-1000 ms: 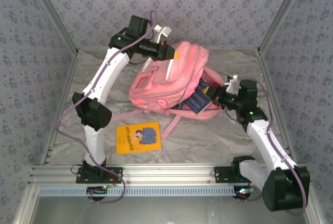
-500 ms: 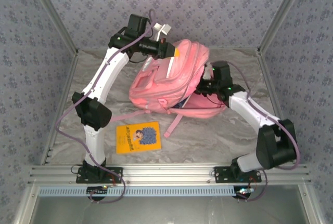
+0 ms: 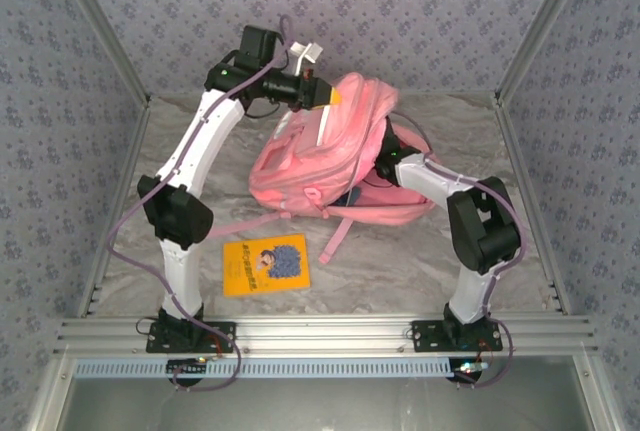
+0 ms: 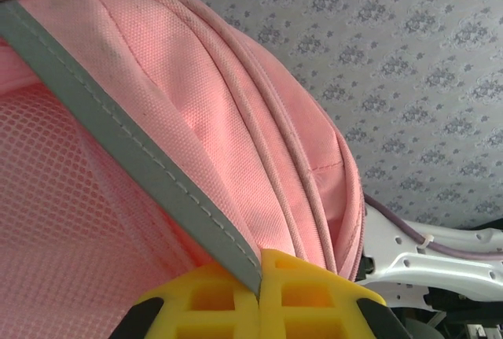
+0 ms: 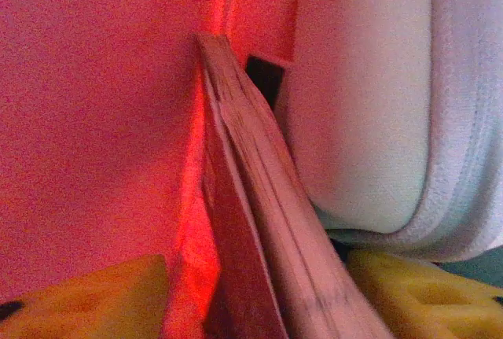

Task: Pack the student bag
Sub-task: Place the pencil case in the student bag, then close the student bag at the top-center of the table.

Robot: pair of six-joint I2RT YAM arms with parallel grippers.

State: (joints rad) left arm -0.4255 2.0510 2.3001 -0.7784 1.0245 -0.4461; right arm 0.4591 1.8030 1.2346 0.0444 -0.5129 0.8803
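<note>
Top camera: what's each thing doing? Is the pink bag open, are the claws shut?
pink backpack: open, edge held up.
left gripper: shut on the backpack's grey stripe.
right gripper: inside the backpack, opening around a book.
book: upright, inside the backpack.
yellow book: flat on the table, cover up.

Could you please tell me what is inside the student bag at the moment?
The right claw is letting go of a book against the pink lining inside the student bag. Its fabric covers the rest of the interior.
</note>
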